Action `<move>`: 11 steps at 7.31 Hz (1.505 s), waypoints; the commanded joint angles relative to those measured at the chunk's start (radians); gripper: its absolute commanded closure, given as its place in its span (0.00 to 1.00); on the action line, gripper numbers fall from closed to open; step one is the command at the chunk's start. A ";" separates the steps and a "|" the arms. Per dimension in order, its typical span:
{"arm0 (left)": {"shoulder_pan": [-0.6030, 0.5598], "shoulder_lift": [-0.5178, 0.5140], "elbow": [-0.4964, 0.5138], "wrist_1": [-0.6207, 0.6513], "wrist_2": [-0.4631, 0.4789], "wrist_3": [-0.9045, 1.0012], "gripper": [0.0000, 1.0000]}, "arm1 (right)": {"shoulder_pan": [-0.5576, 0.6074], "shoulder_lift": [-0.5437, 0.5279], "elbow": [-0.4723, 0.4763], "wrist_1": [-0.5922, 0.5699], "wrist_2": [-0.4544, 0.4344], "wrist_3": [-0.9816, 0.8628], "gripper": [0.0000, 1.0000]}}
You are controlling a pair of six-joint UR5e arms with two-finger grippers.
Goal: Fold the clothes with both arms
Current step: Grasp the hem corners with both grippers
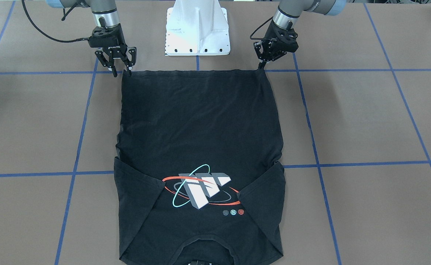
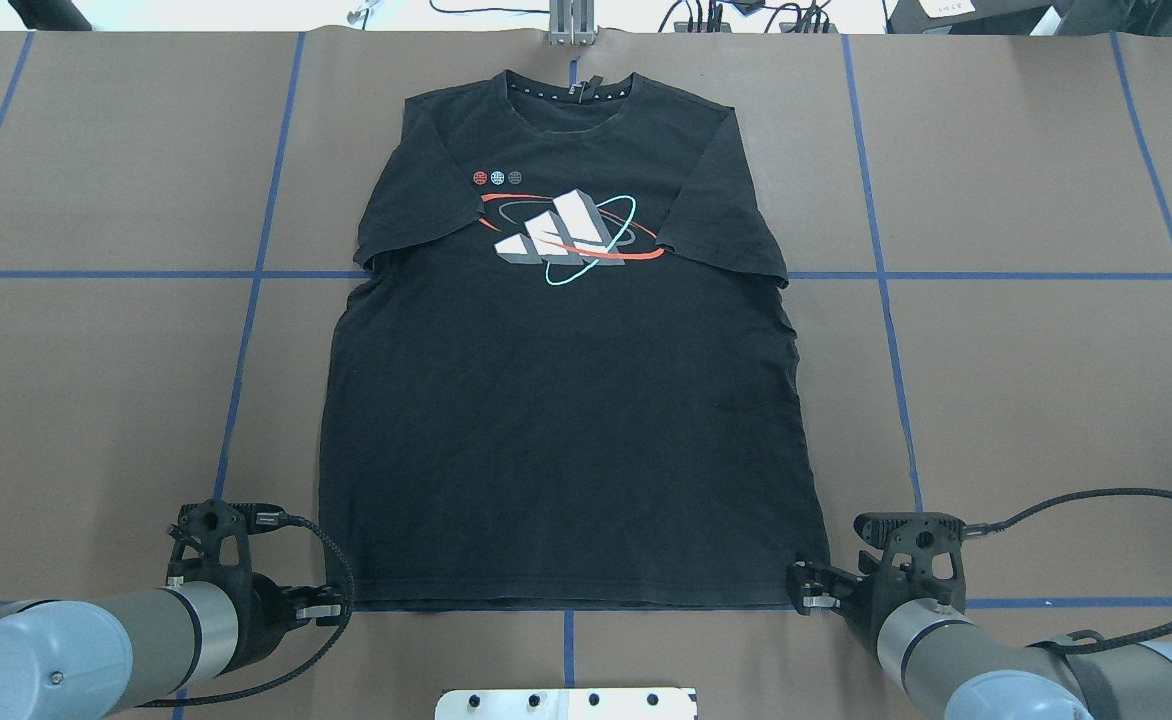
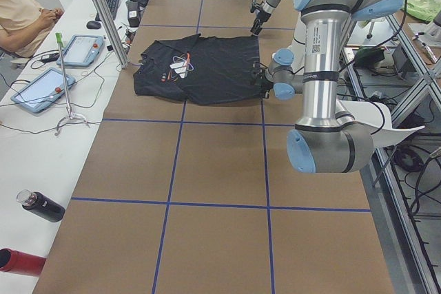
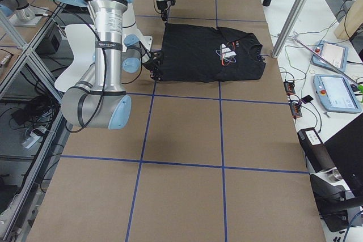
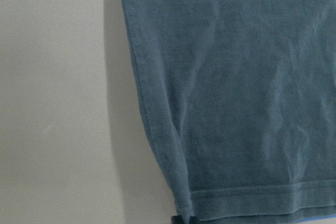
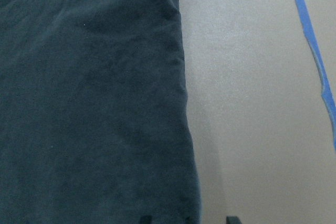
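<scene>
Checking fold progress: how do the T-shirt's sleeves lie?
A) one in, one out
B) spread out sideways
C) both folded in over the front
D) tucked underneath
C: both sleeves lie folded inward over the front of the T-shirt, covering the ends of its graphic.

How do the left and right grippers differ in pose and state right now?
The right gripper leans more; the left gripper hangs closer to straight down. The right gripper's fingers stand apart, with the T-shirt's side edge between them in its wrist view; the left gripper's wrist view shows only one tip, and the gripper is closed on the T-shirt's corner. Shared: each is at the hem corner on its own side.
</scene>
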State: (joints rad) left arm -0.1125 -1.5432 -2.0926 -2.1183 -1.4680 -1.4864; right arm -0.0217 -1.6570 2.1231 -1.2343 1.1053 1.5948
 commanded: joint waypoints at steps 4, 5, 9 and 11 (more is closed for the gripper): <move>0.000 0.000 0.000 -0.003 0.000 0.000 1.00 | -0.038 -0.001 0.001 -0.024 -0.019 0.026 0.52; 0.000 0.000 0.000 -0.003 0.000 0.000 1.00 | -0.043 -0.001 0.000 -0.024 -0.021 0.028 0.54; 0.000 -0.002 0.000 -0.006 0.000 0.000 1.00 | -0.050 -0.001 0.004 -0.060 -0.022 0.051 0.84; 0.000 -0.002 -0.001 -0.006 0.000 0.000 1.00 | -0.050 0.002 0.009 -0.060 -0.022 0.053 1.00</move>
State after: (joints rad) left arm -0.1118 -1.5447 -2.0925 -2.1237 -1.4680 -1.4864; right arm -0.0720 -1.6569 2.1295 -1.2944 1.0830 1.6460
